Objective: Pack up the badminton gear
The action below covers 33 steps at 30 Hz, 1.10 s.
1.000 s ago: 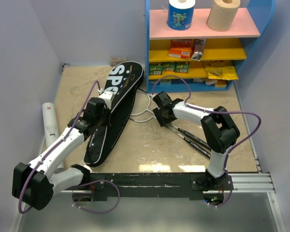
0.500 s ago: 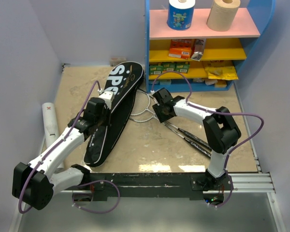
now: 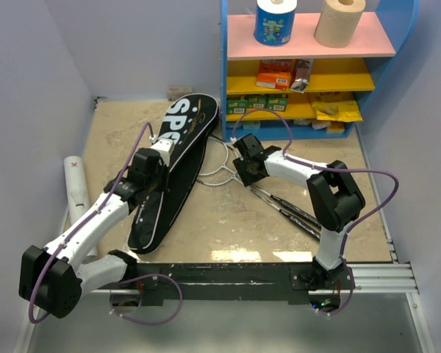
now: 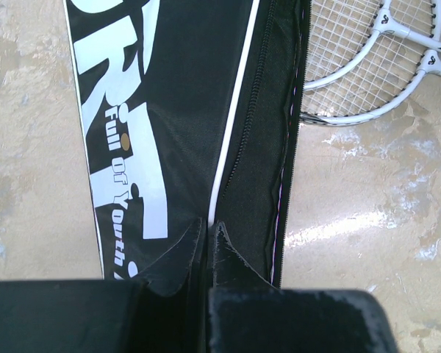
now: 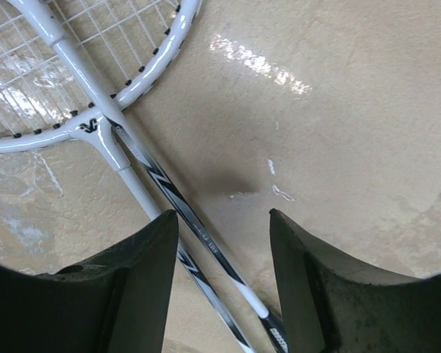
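Observation:
The black cover (image 3: 175, 158) lettered "SPORT" lies on the floor, its zip side open, and it also shows in the left wrist view (image 4: 176, 95). My left gripper (image 3: 150, 182) (image 4: 206, 226) is shut on the cover's upper flap near the zip edge. Two white-strung rackets (image 3: 219, 168) lie right of the cover, their black handles (image 3: 298, 215) pointing to the near right. My right gripper (image 3: 242, 173) (image 5: 224, 217) is open just above the two racket shafts (image 5: 162, 184), with one shaft between its fingers. A long white tube (image 3: 76, 187) lies at the left wall. No shuttlecock shows.
A blue shelf unit (image 3: 224, 66) stands at the back with two paper rolls (image 3: 276, 20) on top and orange (image 3: 275, 73) and yellow packets (image 3: 336, 110) below. Walls close in on the left and right. A metal rail (image 3: 375, 276) runs along the near edge.
My right gripper has shifted a little toward the back shelf. The left arm and the cover have hardly moved.

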### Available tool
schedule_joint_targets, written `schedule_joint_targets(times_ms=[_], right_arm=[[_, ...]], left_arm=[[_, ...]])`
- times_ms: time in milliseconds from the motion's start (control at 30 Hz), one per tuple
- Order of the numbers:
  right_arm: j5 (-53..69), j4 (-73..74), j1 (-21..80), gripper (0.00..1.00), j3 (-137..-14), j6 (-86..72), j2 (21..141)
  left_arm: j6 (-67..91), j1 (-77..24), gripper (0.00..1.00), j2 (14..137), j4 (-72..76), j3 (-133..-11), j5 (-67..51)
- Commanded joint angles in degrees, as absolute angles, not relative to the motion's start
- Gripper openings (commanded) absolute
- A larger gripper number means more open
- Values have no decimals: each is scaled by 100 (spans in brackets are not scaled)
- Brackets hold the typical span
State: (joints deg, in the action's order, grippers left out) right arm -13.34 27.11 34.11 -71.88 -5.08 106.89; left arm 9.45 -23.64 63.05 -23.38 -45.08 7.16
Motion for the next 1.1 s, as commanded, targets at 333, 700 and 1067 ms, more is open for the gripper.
schedule_joint_targets(times_ms=[333, 700, 1067], right_arm=[[-765, 2478, 3401, 47, -7093, -764, 11083], [-518, 2637, 3401, 0, -7101, -703, 11066], [-791, 3576, 3621, 0, -8128, -808, 10477]], left_arm=[[949, -2329, 0, 6284, -1951, -4465, 615], [958, -2329, 0, 6188, -1951, -4456, 677], [1011, -2312, 0, 5915, -1942, -4447, 932]])
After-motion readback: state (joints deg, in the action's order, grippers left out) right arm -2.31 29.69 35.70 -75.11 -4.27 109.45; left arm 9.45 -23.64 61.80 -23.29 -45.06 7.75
